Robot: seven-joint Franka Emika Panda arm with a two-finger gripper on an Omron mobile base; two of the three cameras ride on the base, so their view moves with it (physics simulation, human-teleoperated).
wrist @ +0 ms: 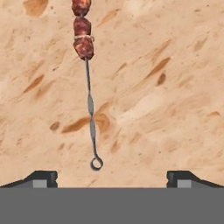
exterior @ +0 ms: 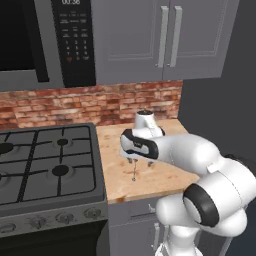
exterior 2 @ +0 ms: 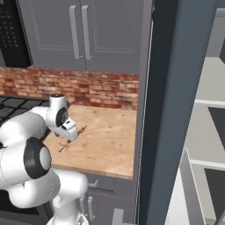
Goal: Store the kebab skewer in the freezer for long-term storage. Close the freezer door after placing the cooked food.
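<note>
The step in hand is the pick-up: the gripper [wrist: 112, 177] hangs over the wooden counter [exterior: 165, 177] with its fingers spread wide and nothing between them. In the hand view the kebab skewer [wrist: 89, 96] lies flat on the wood ahead of the fingertips [wrist: 41, 177] — meat chunks at the far end, the thin metal shaft running back to a small ring that sits closer to one fingertip than to the other. It is not yet touched.

My judgement is that the next move calls for lowering the hand and shifting it forward and a little sideways, so that the fingers straddle the shaft or the meat and can close across it. The shaft is very thin and lies flush with the counter, so a grip on the meat chunks looks the safer choice; the fingertips would have to come nearly down to the wood.

Around it: a gas stove [exterior: 47, 165] just beside the counter on the left, a microwave [exterior: 45, 40] above it, grey wall cabinets [exterior: 167, 37] and a brick wall [exterior: 90, 105] behind. To the right stands the freezer [exterior 2: 145, 110], and its freezer door [exterior 2: 184, 110] stands open, with pale shelves [exterior 2: 211, 103] showing beyond — so the way in seems free, though the arm must swing round the door's edge to get there. Nothing on the counter blocks the skewer itself.
</note>
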